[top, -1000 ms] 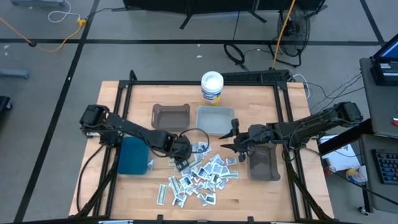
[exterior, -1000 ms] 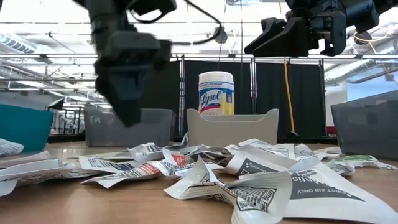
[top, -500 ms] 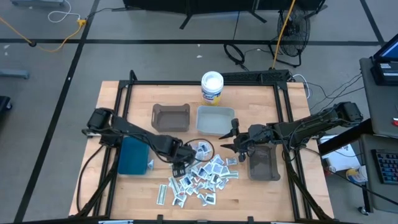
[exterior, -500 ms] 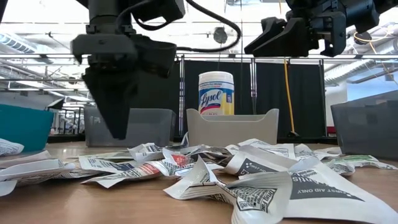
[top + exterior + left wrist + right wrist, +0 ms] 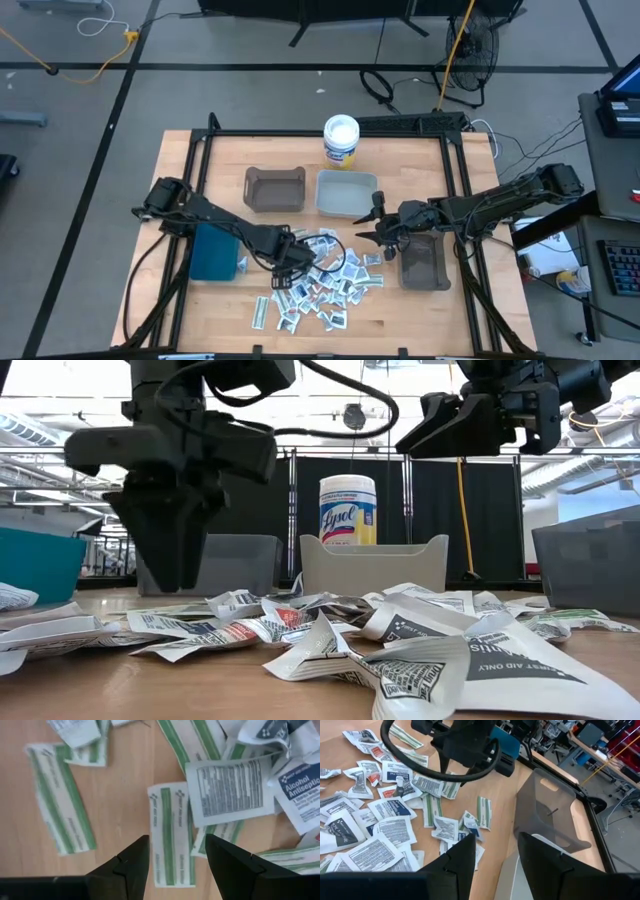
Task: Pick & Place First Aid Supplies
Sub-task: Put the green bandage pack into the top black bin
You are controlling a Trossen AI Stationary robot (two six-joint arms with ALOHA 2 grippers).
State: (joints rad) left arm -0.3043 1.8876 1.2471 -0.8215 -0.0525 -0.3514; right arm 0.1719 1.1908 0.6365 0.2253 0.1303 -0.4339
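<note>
L gripper [image 5: 175, 851] open, empty, right over green-striped packet [image 5: 171, 832] in pile.

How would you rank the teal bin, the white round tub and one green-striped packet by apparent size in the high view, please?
1. Teal bin, largest.
2. White round tub.
3. Green-striped packet, smallest.

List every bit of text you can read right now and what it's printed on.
"Lysol": label of the white tub, low view.
"AID ONLY": on the nearest packet, low view.
"Alcohol Antiseptic", last letters cut off: blue-print packet, left wrist view.
Fine print on the white packet and the green-striped strip: too small to read.
Other packets: blurred or too small.
</note>
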